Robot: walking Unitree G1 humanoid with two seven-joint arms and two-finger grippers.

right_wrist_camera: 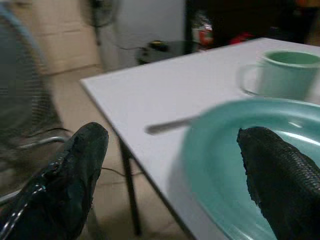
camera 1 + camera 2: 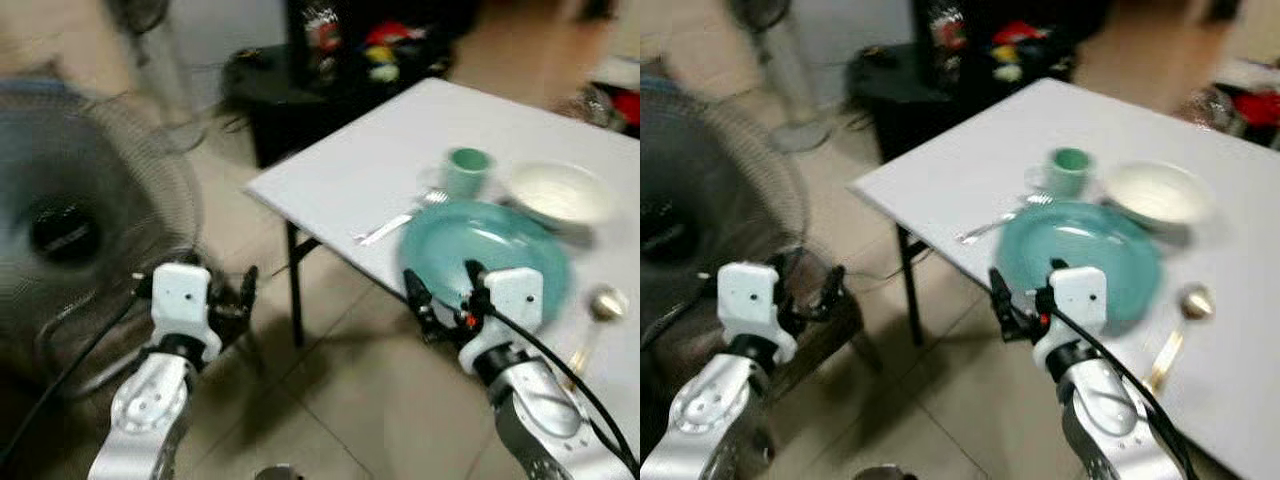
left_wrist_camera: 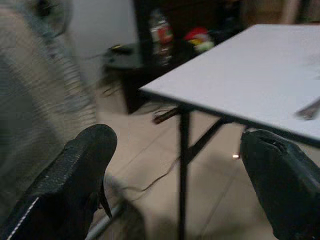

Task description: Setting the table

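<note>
Right hand (image 2: 445,290) hangs at the near edge of the white bench (image 2: 360,170), fingers spread wide, holding nothing, just over the rim of the teal plate (image 2: 485,250). At the plate's 12 o'clock sits a green mug (image 2: 467,170), a fork (image 2: 400,220) at 10, a white bowl (image 2: 560,192) at 2, a gold spoon (image 2: 600,310) at 4. Left hand (image 2: 238,295), fingers apart and empty, hovers over the floor beside a fan (image 2: 80,230).

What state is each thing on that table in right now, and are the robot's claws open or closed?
Teal plate: empty, flat at the table's near edge.
Green mug: upright.
White bowl: upright, looks empty.
Fork: lying flat.
Spoon: lying flat.
Left gripper: open, empty.
Right gripper: open, empty.
</note>
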